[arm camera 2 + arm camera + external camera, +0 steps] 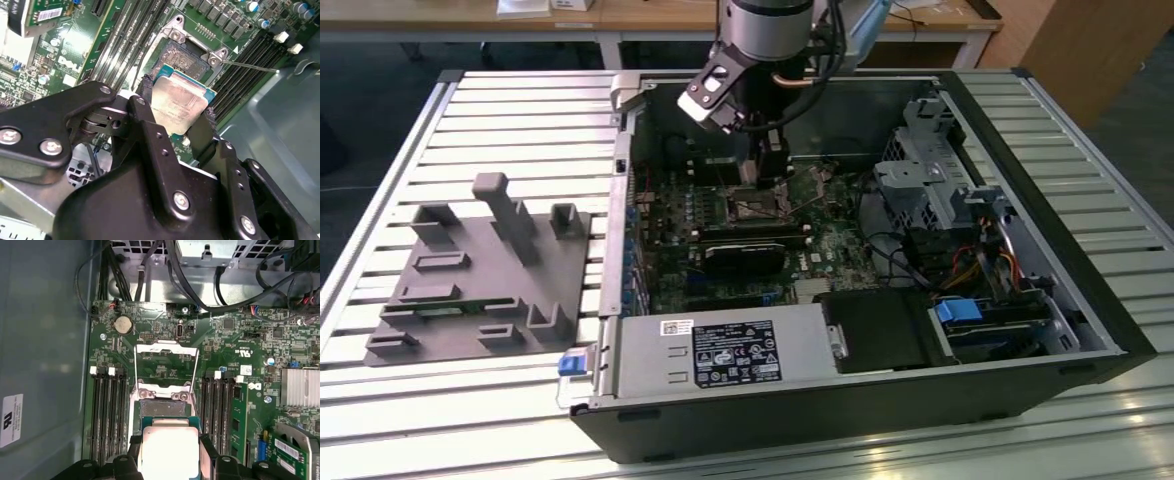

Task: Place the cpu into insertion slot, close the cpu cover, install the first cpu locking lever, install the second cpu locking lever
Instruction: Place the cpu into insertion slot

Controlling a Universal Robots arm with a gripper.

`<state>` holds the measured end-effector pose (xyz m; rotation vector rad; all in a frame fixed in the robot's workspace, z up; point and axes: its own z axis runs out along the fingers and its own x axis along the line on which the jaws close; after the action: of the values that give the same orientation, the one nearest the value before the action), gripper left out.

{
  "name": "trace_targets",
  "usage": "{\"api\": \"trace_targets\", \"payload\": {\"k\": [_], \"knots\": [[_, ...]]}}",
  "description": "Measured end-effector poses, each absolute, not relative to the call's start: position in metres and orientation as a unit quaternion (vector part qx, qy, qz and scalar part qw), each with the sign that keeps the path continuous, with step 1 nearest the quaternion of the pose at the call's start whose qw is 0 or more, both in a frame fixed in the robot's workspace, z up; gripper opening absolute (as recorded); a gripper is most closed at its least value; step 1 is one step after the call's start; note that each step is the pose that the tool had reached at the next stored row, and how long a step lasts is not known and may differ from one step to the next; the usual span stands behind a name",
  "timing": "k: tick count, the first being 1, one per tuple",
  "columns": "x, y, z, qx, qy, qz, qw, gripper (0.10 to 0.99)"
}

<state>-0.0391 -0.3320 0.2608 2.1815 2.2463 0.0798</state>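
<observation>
Where the cpu is: the cpu (179,102) is clamped at the gripper (178,99) tip, over the near edge of the open socket (182,55); whether it touches the socket cannot be told.
Cpu look: a flat square with a dull silver-bronze metal top on a green edge, tilted in the second wrist view; the faint marks on top cannot be made out.
Claw: two black fingers (146,102) are closed to the chip's width and press on its two opposite edges, as both wrist views show.
Socket: bare, with silver corner screws, set between black memory slots (107,415).
Cpu cover: the cpu cover (167,347) is a thin silvery frame, swung open and lying beyond the socket.
Locking lever: a thin wire lever (250,66) stands off from the socket corner.
Board: a green board with a round coin cell (123,325).
Writing: there is a white sticker (11,420) on the case wall and a printed label (734,355) on the power supply.
Outside the case: a grey fixture tray (480,270) sits on the slatted table (520,110), at the exterior view's left.
</observation>
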Motion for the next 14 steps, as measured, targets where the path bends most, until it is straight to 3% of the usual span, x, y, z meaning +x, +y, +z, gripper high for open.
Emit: {"api": "trace_targets", "payload": {"k": [14], "knots": [[-0.039,-0.331,0.243,0.697,0.717,0.025,0.005,0.537]]}}
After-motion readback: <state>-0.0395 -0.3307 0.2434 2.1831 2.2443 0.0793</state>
